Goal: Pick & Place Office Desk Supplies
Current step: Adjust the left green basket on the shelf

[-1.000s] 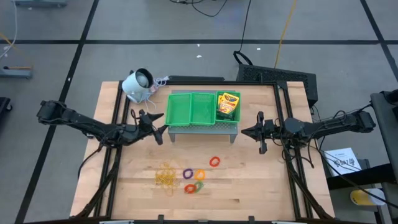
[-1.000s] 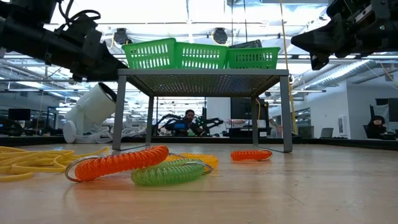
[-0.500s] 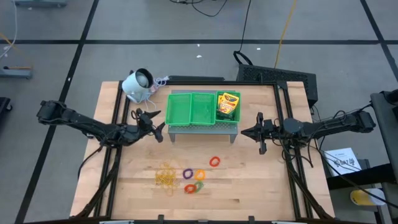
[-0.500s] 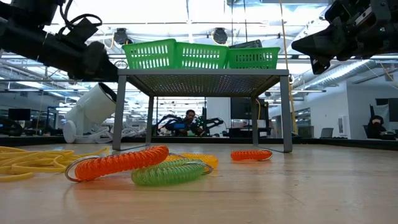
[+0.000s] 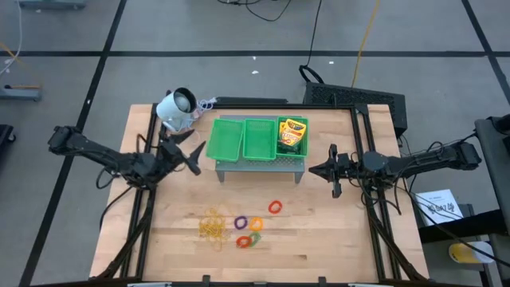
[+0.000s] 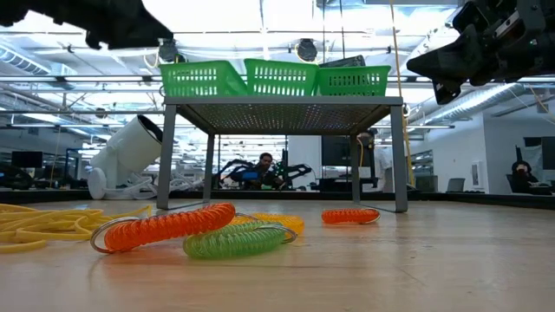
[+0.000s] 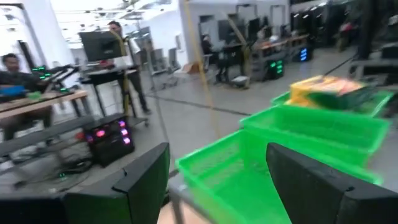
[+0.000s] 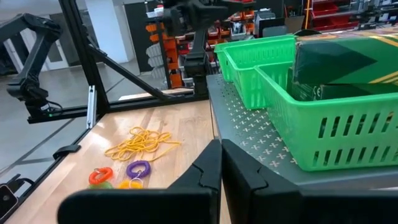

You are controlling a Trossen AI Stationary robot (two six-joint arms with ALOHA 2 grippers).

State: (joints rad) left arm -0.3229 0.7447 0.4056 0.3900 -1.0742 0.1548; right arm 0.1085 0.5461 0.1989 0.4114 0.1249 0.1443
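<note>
A green three-part tray [image 5: 259,137] stands on a grey metal stand. Its right part holds a yellow-and-green crayon box [image 5: 292,135]. My left gripper [image 5: 196,153] is open, up at the tray's left end. In the left wrist view that basket's near corner [image 7: 205,165] lies between its fingers. My right gripper [image 5: 312,169] is shut and hangs level to the right of the stand. Yellowish rubber bands [image 5: 212,226] and small coil rings, red [image 5: 276,207], purple [image 5: 240,222] and orange [image 5: 256,224], lie on the table nearer the front. My left gripper stands level at the left basket's end [image 7: 205,165], coming from the table's left. Its open fingers [image 7: 140,183] flank that corner. I cannot tell whether either finger touches the basket.
A white round-headed device [image 5: 176,108] with a cord lies at the table's far left, close behind my left arm. The metal stand's legs [image 6: 165,156] rest on the wood. Bare wood lies at the front right. People and desks show in the room beyond.
My left gripper has risen and gone a little toward the table's far edge, staying open. The tray's left basket has shifted toward the table's left, and a gap now shows between it and the middle basket.
</note>
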